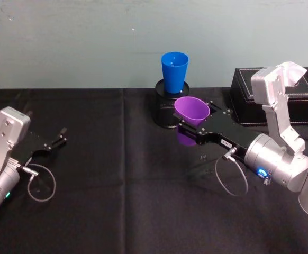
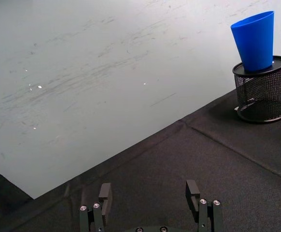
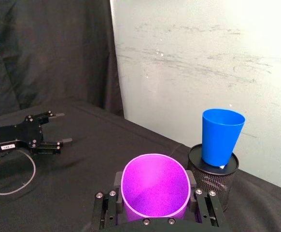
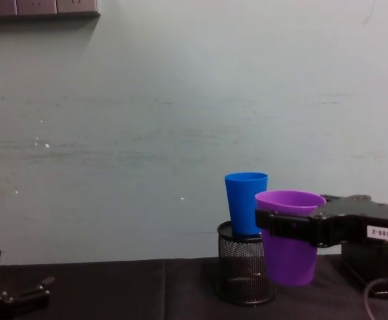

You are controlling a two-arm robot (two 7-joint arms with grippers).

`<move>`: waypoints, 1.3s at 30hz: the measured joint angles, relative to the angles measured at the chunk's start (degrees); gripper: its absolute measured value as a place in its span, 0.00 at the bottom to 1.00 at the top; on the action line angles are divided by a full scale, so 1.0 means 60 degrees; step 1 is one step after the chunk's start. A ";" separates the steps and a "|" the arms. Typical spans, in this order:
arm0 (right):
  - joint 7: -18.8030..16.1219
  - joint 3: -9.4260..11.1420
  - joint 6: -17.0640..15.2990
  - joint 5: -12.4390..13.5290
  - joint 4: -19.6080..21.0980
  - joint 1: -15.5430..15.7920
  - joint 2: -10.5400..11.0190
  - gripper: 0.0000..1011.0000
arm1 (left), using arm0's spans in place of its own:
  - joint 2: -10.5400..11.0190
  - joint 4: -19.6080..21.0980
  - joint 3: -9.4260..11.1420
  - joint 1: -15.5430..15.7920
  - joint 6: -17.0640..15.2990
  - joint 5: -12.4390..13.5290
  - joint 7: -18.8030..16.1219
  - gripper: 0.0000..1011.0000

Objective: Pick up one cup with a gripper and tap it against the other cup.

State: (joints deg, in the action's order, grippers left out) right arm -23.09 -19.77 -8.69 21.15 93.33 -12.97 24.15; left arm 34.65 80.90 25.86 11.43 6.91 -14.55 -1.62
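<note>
Purple plastic tapered tumbler (image 3: 155, 188) sat clamped between the fingers of the right gripper (image 1: 195, 123), raised off the black-clothed desk (image 1: 117, 185). Well left of those fingers, the left gripper (image 2: 148, 191) rested low, its fingers wide with nothing between them. Just beyond the right fingertips, a bright blue plastic tumbler (image 1: 174, 71) stood slightly tilted on a black wire-mesh pen holder (image 2: 262, 92), apart from the purple one. A black box (image 1: 302, 106) lay to their right.
</note>
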 joint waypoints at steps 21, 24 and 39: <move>0.0035 -0.0012 -0.0052 0.0044 0.0052 -0.0004 0.0029 0.72 | 0.0000 0.0000 0.0000 0.0000 0.0000 0.0000 0.0000 0.99; 0.0033 -0.0012 -0.0045 0.0038 0.0046 -0.0001 0.0026 0.72 | 0.0000 0.0000 0.0000 0.0000 0.0000 0.0000 0.0000 0.99; 0.0030 -0.0012 -0.0028 0.0026 0.0030 -0.0001 0.0017 0.72 | 0.0000 0.0000 0.0000 -0.0001 0.0000 0.0000 0.0000 0.99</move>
State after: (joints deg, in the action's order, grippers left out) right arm -22.91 -19.84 -8.86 21.31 93.52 -12.97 24.25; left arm 34.65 80.90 25.86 11.43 6.91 -14.55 -1.62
